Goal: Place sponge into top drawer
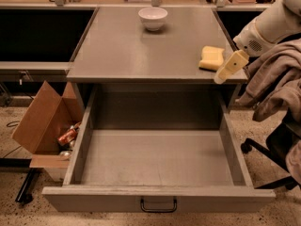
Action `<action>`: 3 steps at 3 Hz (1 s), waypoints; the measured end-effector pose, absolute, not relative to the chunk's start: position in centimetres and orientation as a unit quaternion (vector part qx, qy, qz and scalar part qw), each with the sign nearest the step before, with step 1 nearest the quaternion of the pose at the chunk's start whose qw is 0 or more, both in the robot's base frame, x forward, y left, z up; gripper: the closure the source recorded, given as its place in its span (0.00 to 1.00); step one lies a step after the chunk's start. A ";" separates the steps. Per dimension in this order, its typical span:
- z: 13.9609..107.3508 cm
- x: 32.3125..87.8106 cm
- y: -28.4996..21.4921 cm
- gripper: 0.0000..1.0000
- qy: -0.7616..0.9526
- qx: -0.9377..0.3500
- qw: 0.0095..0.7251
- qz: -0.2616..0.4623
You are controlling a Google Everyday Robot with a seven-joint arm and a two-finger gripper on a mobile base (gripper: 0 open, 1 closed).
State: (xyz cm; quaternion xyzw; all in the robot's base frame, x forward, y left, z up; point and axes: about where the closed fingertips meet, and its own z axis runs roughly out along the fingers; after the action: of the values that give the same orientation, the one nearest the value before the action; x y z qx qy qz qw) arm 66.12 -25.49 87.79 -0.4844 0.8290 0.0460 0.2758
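The pale yellow sponge [211, 58] lies on the grey counter top [136, 48] near its front right corner. My gripper [225, 71] hangs just right of the sponge, at the counter's right front edge, pointing down and to the left; it holds nothing that I can see. The white arm behind it comes in from the upper right. The top drawer [155, 157] is pulled wide open below the counter, its flat grey bottom bare, with a small dark handle [158, 205] on its front panel.
A white bowl [153, 18] stands at the back of the counter. A cardboard box [44, 121] with cans stands on the floor at the left. A grey cloth [277, 81] hangs over an office chair [275, 145] at the right.
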 end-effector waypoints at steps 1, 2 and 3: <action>86.9 68.0 -25.5 0.00 0.835 -0.470 0.281 0.048; 86.2 69.2 -25.3 0.00 0.841 -0.458 0.282 0.052; 85.1 70.1 -25.6 0.00 0.852 -0.442 0.275 0.057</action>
State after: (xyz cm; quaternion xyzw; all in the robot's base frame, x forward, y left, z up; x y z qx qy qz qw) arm 70.10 -25.65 85.08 -0.4417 0.8522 0.0566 0.2748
